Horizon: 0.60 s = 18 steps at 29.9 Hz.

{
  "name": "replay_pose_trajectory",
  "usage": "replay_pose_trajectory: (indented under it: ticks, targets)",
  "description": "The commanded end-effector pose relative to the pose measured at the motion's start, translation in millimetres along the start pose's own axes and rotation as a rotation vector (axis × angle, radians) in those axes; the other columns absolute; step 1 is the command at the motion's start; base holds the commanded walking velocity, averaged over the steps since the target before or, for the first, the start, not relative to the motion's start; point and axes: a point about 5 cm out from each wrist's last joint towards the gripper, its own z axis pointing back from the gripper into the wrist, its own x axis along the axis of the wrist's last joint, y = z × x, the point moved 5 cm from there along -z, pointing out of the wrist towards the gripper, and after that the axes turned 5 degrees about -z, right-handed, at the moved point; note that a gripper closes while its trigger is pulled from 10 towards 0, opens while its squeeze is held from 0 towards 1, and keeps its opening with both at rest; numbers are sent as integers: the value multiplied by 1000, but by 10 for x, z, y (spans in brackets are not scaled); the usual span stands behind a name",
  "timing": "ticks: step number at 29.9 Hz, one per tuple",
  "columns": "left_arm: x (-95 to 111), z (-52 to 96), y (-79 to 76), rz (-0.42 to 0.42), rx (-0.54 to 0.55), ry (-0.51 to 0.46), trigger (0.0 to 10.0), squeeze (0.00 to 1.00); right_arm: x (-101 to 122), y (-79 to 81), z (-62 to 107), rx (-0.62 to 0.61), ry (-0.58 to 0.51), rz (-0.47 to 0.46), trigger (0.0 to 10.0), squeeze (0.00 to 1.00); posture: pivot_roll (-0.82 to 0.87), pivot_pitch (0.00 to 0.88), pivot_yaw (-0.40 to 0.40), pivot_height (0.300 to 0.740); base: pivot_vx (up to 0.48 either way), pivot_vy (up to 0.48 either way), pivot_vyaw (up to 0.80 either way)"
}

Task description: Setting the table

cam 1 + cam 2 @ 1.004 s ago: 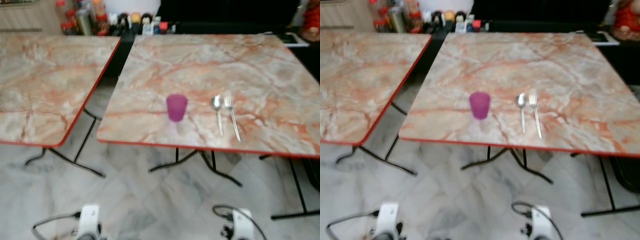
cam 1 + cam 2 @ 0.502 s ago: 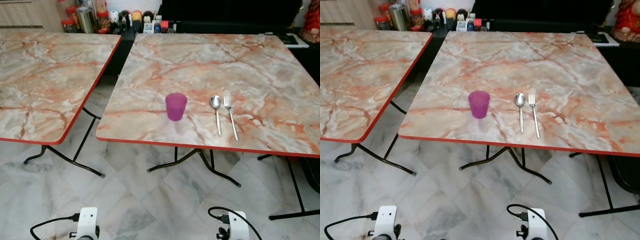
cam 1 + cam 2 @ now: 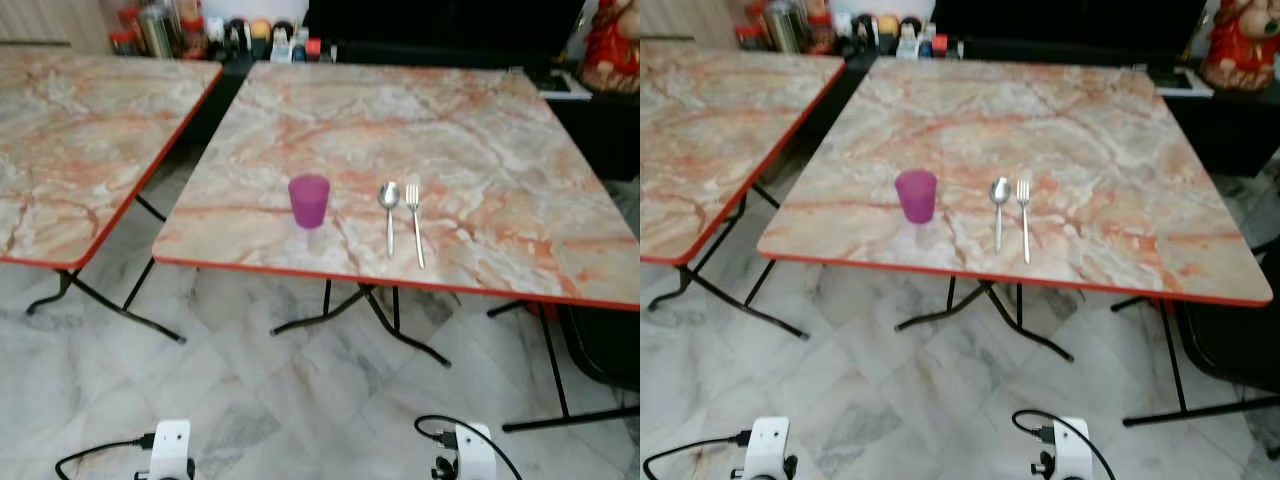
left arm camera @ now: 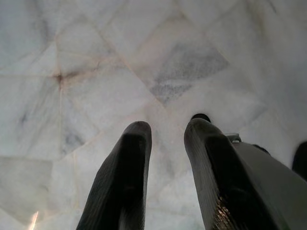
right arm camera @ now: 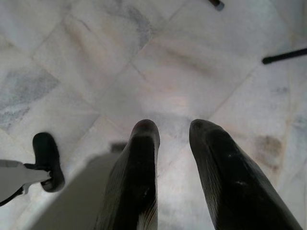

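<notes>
A purple cup (image 3: pixel 309 200) stands upright near the front edge of the marble-patterned table (image 3: pixel 480 130) with a red rim. To its right a spoon (image 3: pixel 389 213) and a fork (image 3: pixel 413 222) lie side by side, handles toward me. Both arms hang low over the marble floor, well short of the table. In its wrist view my left gripper (image 4: pixel 168 129) points at the floor tiles, open, with nothing between its fingers. The right gripper (image 5: pixel 173 128) does the same, also open and empty.
A second matching table (image 3: pixel 70 150) stands at the left, with a floor gap between the two. Jars and bottles (image 3: pixel 200 30) line the back. A red figurine (image 3: pixel 1235 45) sits at the far right. Black table legs (image 3: pixel 985 305) spread underneath, and a dark chair (image 3: pixel 1230 340) stands at the right.
The whole picture has shifted left, so the camera has moved. The cup, spoon and fork keep their places on the table. Both arms still hang low.
</notes>
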Motion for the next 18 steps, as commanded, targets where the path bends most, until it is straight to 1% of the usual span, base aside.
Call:
replay_pose_trajectory:
  ticks: [1, 9, 11, 12, 16, 18]
  targets:
    - [-79, 12, -29, 6, -4, 31, 10000, 0, -55, -58, 16, -11, 14, 2, 10000, 0, -53, 110, 4, 740, 0, 0, 0]
    - [-36, 8, -16, 36, -2, 9, 10000, 0, -42, -57, 15, -10, 8, 1, 10000, 0, -50, 107, 0, 740, 0, 0, 0]
    - [-36, 7, -24, 24, -7, 11, 10000, 0, -41, -59, 15, -11, 7, 2, 10000, 0, -50, 107, 0, 740, 0, 0, 0]
    - [-30, 6, -28, 4, -9, 10, 10000, 0, -41, -64, 15, -12, 8, 5, 10000, 0, -51, 107, -2, 740, 0, 0, 0]
    - [-32, 6, -29, 6, -8, 10, 10000, 0, -41, -66, 15, -12, 8, 5, 10000, 0, -51, 107, -2, 740, 0, 0, 0]
    - [-37, 8, -40, 7, -8, 11, 10000, 0, -43, -73, 16, -15, 8, 5, 10000, 0, -55, 107, -4, 740, 0, -472, 0]
